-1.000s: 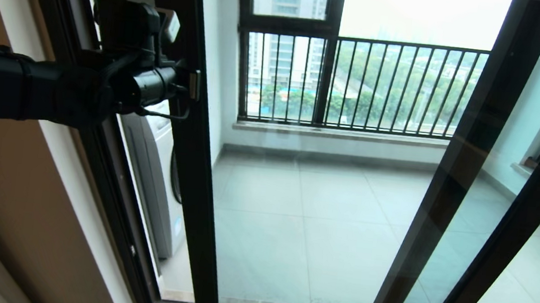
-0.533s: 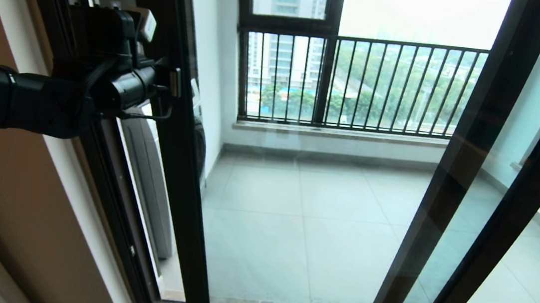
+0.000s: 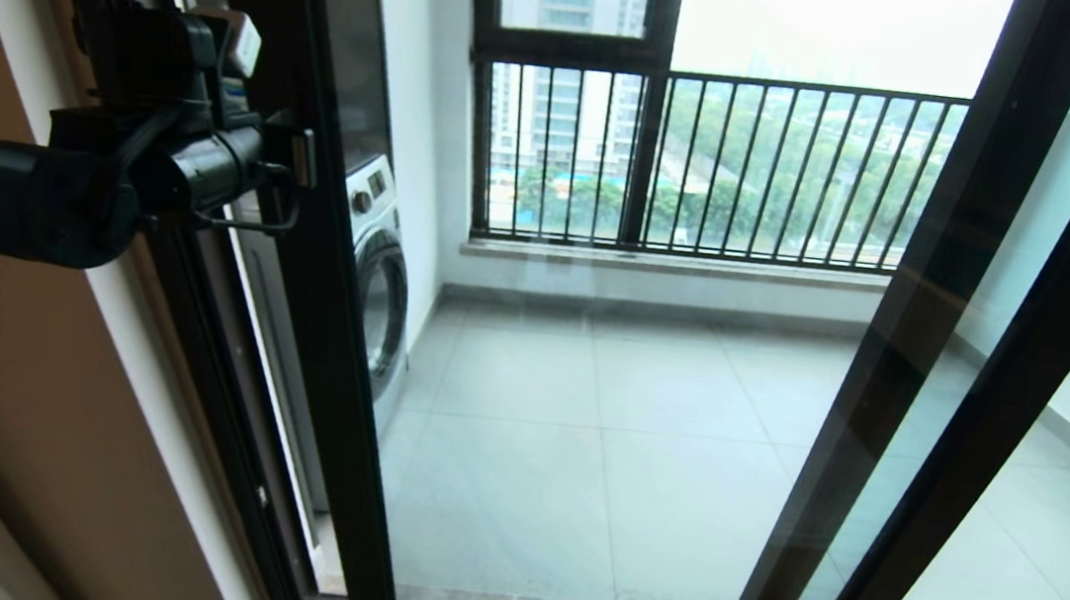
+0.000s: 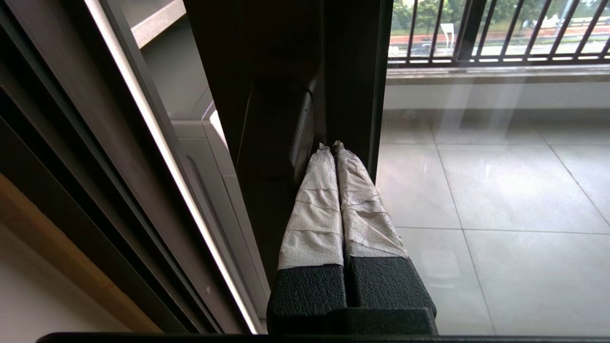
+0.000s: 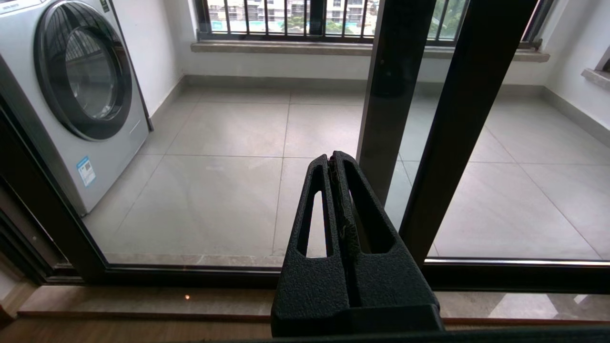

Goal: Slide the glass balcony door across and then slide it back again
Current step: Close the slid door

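Head view shows the left gripper [image 3: 296, 161] raised at the left side of the scene, its tips against the left upright of the glass balcony door [image 3: 332, 338]. That upright stands a little apart from the outer door frame [image 3: 194, 324], with a narrow gap between them. Through the glass a washing machine [image 3: 379, 274] stands on the balcony floor, just right of the upright. From the left wrist view, the two tape-wrapped fingers [image 4: 314, 205] are pressed together with no gap, their ends touching the upright beside the small black handle [image 4: 276, 143]. The door's right upright [image 3: 1013, 390] overlaps the other black-framed panel [image 3: 885, 377]. Seen in the right wrist view, the right gripper [image 5: 336, 164] hangs low before the glass, fingers closed on nothing, well apart from the handle.
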Available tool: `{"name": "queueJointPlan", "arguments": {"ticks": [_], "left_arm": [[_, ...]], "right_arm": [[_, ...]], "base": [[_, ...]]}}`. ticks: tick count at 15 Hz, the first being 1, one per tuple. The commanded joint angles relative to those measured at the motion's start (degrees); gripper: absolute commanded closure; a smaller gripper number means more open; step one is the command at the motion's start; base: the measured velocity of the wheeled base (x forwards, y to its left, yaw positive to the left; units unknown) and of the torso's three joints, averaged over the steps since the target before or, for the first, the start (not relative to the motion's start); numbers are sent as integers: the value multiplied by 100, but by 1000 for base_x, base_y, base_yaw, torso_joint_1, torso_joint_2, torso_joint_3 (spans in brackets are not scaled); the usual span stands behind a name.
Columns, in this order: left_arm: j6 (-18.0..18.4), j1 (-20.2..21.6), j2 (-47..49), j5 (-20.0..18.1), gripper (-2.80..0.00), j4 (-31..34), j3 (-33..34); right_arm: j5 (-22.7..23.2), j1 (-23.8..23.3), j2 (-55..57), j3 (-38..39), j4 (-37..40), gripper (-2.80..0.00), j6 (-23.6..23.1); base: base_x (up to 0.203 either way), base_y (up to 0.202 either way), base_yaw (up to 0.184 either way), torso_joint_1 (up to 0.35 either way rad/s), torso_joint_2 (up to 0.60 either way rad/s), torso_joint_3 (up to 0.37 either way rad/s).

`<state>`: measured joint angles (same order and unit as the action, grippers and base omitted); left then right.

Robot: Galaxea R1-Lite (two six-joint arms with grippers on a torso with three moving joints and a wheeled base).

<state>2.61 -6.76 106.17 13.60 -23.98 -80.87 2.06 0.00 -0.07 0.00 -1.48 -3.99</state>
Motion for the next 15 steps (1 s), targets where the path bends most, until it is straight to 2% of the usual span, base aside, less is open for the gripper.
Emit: {"name": "queueJointPlan", "arguments": {"ticks": [1, 4, 6, 11, 15], "left_arm": [[-3, 213, 15, -24, 0, -25, 32], [11, 472, 18, -262, 0, -257, 214], [5, 617, 40, -275, 0, -323, 246], [8, 907, 51, -418, 0, -327, 219], [11, 1307, 62, -716, 0, -327, 204]], "right_arm": [[5, 0, 7, 70, -2, 0, -5], [5, 0, 7, 70, -2, 0, -5], [5, 0, 7, 70, -2, 0, -5], [5, 0, 7, 70, -2, 0, -5], [5, 0, 7, 70, -2, 0, -5]], "base": [[0, 0, 0, 0, 0, 0], [0, 0, 0, 0, 0, 0], [0, 0, 0, 0, 0, 0], [0, 0, 0, 0, 0, 0], [0, 0, 0, 0, 0, 0]]}}
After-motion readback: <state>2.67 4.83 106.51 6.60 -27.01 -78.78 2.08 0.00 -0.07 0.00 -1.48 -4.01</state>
